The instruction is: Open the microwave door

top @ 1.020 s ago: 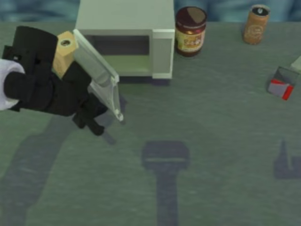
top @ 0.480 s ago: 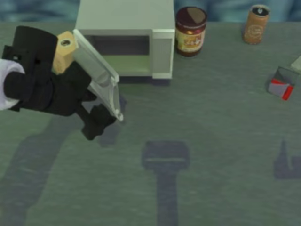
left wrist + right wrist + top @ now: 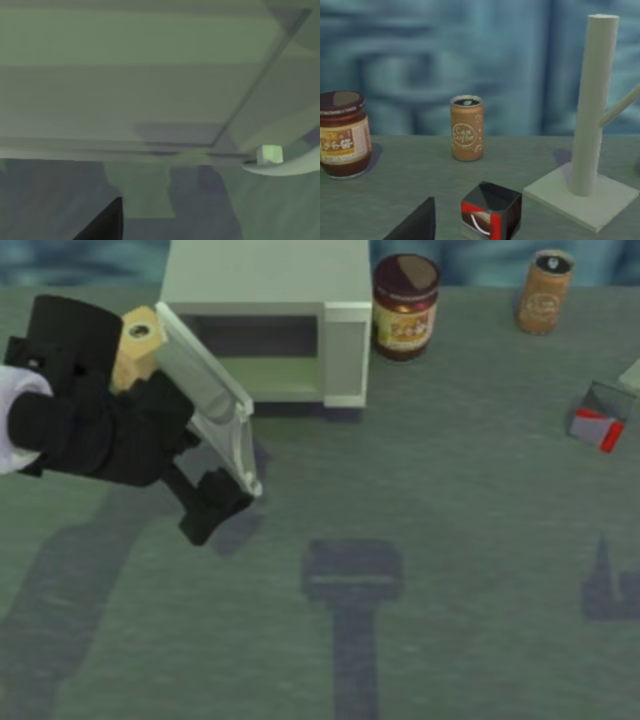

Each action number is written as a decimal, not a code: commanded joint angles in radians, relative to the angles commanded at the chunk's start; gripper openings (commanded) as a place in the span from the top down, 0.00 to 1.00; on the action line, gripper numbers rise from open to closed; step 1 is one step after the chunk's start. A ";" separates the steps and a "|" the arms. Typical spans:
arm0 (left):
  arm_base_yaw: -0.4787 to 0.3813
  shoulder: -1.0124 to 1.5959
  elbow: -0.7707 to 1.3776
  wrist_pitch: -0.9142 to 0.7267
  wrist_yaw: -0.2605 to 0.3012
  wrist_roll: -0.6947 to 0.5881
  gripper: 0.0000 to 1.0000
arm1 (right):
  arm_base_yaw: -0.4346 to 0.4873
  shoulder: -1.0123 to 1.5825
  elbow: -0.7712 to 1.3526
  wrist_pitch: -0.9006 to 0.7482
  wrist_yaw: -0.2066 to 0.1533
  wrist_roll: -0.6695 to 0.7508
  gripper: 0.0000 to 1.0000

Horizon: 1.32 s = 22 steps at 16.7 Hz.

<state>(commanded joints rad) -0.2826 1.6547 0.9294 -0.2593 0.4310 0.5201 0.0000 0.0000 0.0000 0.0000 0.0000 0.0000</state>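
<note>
Grey-white, the microwave [image 3: 268,302] stands at the back of the counter [image 3: 450,540], its cavity exposed. The microwave door [image 3: 205,390] is swung out from the microwave's left front corner. The left gripper [image 3: 215,502] sits at the door's free outer edge; whether it is open or closed cannot be told. A tan wooden block [image 3: 136,346] stands just left of the microwave, a jar [image 3: 405,306] just right. The right gripper is out of sight

A tan wooden block [image 3: 137,345] sits behind the left gripper [image 3: 215,502]; jar [image 3: 405,306], can [image 3: 544,291] and red-black cube [image 3: 597,418] lie well to its right.
</note>
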 joint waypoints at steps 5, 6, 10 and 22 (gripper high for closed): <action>-0.011 -0.117 -0.018 -0.085 -0.017 -0.019 0.00 | 0.000 0.000 0.000 0.000 0.000 0.000 0.00; -0.015 -0.160 -0.024 -0.115 -0.021 -0.027 0.00 | 0.000 0.000 0.000 0.000 0.000 0.000 0.00; -0.028 -0.264 -0.041 -0.203 -0.029 -0.047 0.00 | 0.000 0.000 0.000 0.000 0.000 0.000 0.00; -0.095 -0.053 0.255 -0.475 -0.152 -0.338 0.00 | 0.000 0.000 0.000 0.000 0.000 0.000 0.00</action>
<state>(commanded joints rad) -0.3776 1.6016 1.1844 -0.7339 0.2790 0.1818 0.0000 0.0000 0.0000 0.0000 0.0000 0.0000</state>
